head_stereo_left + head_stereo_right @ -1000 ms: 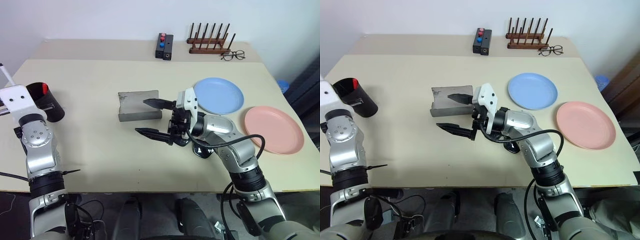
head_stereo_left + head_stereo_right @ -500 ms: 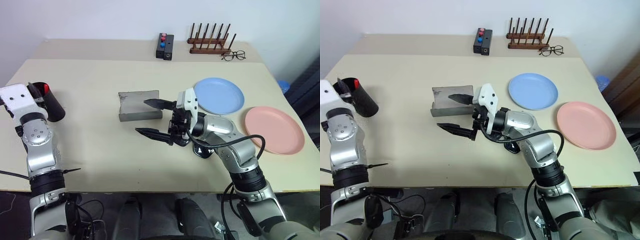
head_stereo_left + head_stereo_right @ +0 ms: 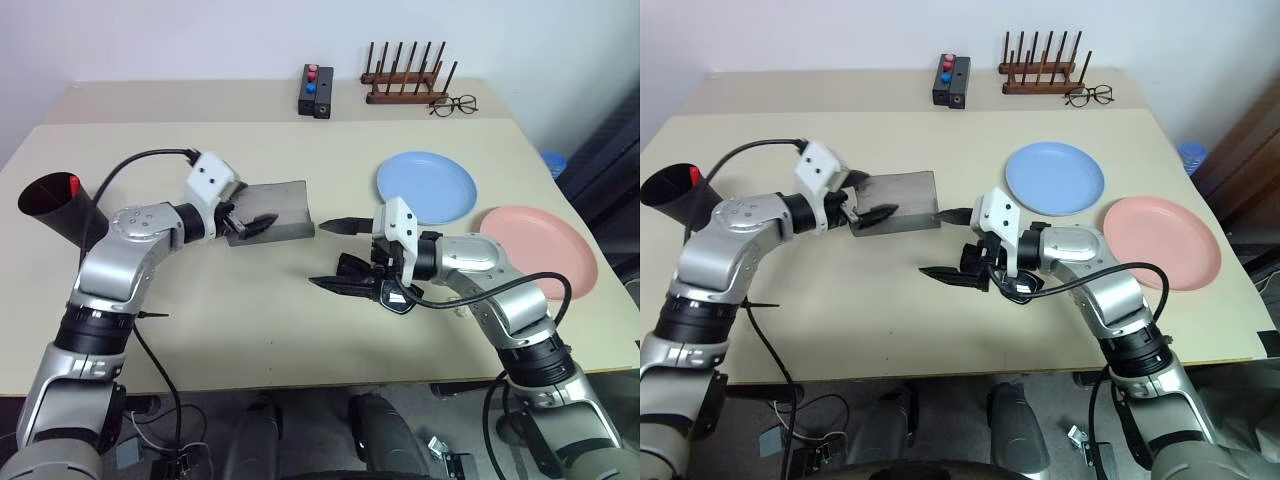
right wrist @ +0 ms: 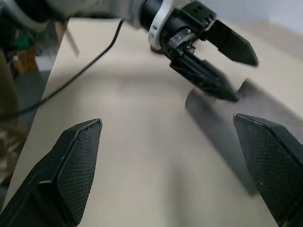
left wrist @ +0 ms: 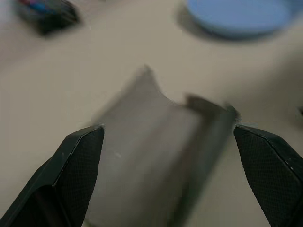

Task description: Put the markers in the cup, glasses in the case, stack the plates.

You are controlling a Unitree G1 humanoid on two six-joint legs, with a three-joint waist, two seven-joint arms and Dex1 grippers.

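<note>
1. Left eye view: the grey case lies open near the middle of the tabletop.
2. The left pincer hangs at the case's left end, its fingers spread apart with nothing between them.
3. The right pincer sits just right of the case, its fingers wide apart and empty.
4. The dark cup stands upright at the tabletop's far left, a red marker end inside its rim.
5. The blue plate and the pink plate lie side by side on the right, unstacked.
</note>
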